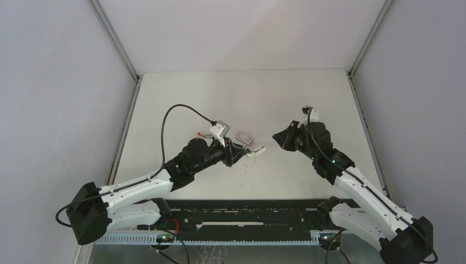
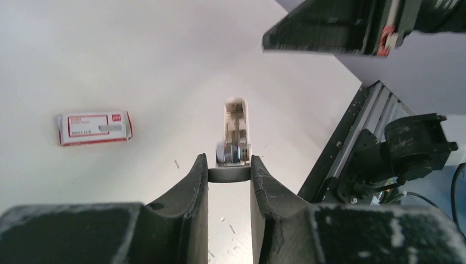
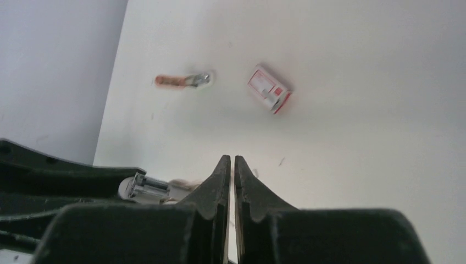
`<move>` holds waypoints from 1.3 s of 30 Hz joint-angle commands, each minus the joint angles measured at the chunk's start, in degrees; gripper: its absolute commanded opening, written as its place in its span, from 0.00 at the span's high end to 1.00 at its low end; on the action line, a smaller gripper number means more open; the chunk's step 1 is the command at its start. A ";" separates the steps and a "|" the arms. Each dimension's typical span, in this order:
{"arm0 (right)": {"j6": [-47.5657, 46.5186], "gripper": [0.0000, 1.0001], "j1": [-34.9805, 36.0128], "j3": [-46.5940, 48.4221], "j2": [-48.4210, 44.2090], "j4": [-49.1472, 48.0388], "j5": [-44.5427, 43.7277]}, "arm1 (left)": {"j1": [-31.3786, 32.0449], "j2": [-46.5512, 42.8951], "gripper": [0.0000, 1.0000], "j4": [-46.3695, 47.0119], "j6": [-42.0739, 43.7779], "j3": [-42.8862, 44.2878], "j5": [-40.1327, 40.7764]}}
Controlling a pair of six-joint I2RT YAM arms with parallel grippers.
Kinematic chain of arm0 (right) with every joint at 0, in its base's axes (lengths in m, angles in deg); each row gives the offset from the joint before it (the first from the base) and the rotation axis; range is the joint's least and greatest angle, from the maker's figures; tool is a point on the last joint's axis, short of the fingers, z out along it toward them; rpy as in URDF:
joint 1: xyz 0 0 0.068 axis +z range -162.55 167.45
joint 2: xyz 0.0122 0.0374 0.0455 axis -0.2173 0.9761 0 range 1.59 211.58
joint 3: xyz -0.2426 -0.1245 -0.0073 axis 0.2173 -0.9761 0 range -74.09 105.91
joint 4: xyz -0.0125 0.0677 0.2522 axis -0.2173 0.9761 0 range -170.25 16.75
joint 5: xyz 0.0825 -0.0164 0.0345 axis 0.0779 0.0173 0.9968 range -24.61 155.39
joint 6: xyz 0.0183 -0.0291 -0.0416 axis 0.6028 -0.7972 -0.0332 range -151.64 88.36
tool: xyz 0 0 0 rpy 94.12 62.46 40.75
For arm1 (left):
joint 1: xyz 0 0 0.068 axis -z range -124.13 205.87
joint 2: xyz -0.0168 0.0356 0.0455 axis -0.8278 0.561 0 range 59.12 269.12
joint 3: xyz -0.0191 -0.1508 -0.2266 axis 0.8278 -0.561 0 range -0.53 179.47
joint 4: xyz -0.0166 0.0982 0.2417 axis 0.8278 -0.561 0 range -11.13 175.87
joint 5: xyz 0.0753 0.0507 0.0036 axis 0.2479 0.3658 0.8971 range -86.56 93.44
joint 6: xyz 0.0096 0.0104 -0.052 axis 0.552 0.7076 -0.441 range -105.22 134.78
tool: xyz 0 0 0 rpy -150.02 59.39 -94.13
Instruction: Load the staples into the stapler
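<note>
The left arm reaches low from its base, forward and to the right over the surface (image 1: 247, 93). Its tool (image 2: 229, 171) is clenched on the grey rear end of the stapler (image 2: 235, 129), whose white body points straight out ahead of the fingers. Whether the stapler's tip touches the surface cannot be told.

The right arm rises from its base and bends in toward the middle. Its tool (image 3: 231, 165) is pressed fully together with nothing visible between the fingers, and it points toward the stapler but stays apart from it. In the right wrist view the left arm's dark bulk cuts off one end of the stapler.

Just beyond the two tools the staples (image 1: 244, 136) lie flat on the surface, touching neither tool. Farther off lies a small pinkish clip-like thing (image 3: 181, 81), too blurred to make out.
</note>
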 commanded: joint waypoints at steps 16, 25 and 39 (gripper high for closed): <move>6.71 0.48 -7.54 -4.51 -4.03 -3.35 12.24 | -0.28 -9.86 1.00 14.68 3.56 -9.90 0.09; 15.10 0.25 -5.43 -5.52 -2.42 -14.31 24.35 | -0.28 -14.61 1.00 15.40 8.60 -10.44 -0.81; 21.43 0.47 -1.22 -5.47 3.20 -23.69 25.79 | -0.28 -15.10 1.00 16.98 9.06 -11.15 -1.82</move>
